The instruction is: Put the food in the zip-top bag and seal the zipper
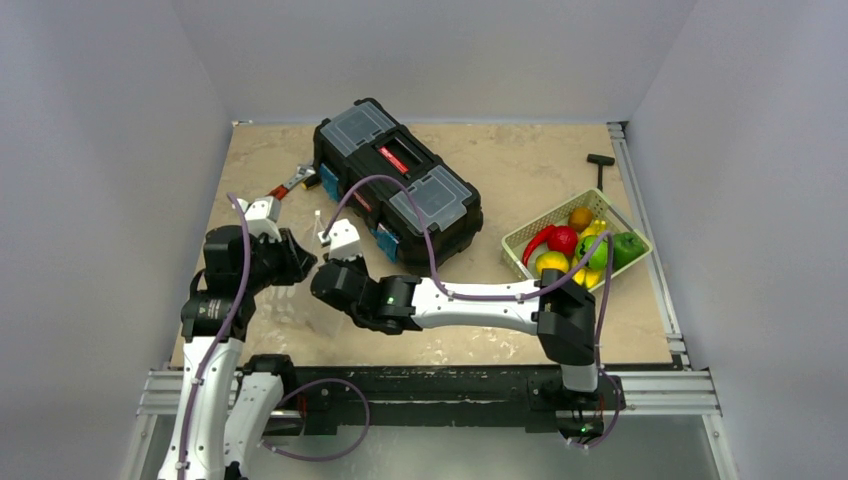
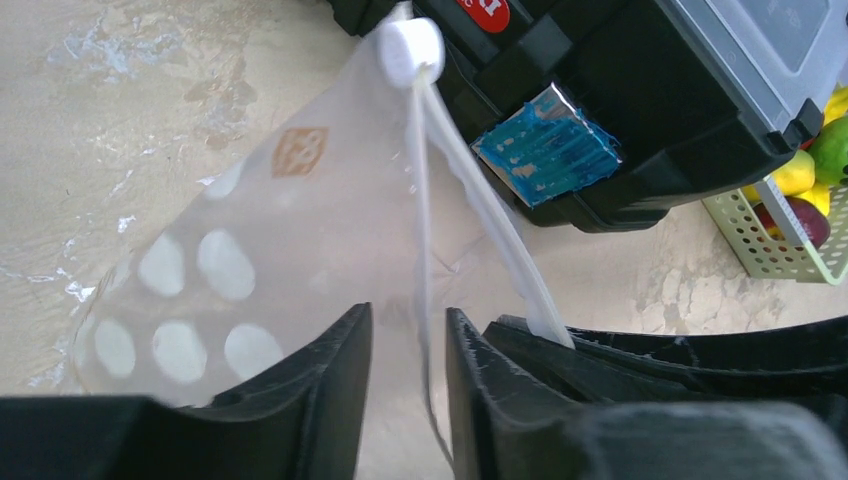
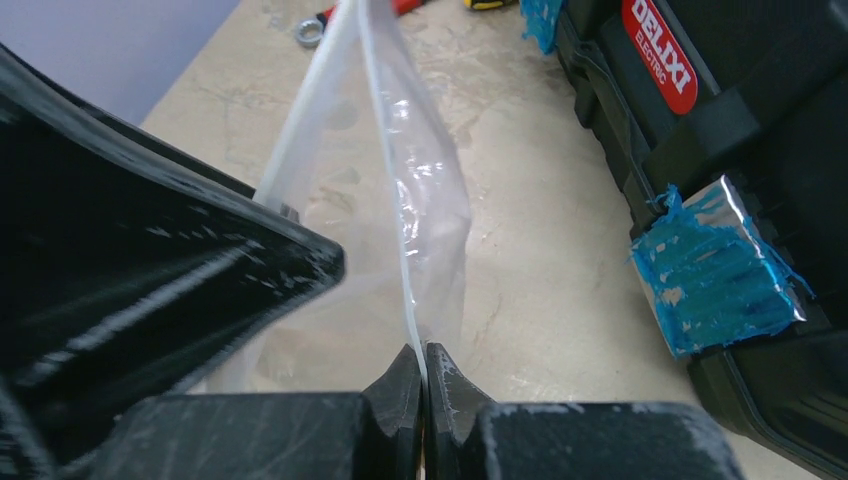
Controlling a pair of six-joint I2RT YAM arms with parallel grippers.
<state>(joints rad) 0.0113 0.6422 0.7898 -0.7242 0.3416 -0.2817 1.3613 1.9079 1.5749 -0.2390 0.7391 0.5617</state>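
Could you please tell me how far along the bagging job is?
Done: nothing bagged; the food all sits in the basket. In hand: the right gripper pinches one mouth edge of the zip-top bag; the left gripper, jaws apart, straddles the other. Left: loading, then sealing the zipper.

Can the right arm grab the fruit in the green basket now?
Probably not yet: the right gripper is shut on the edge of the zip-top bag. Nothing covers the food in the basket, though.
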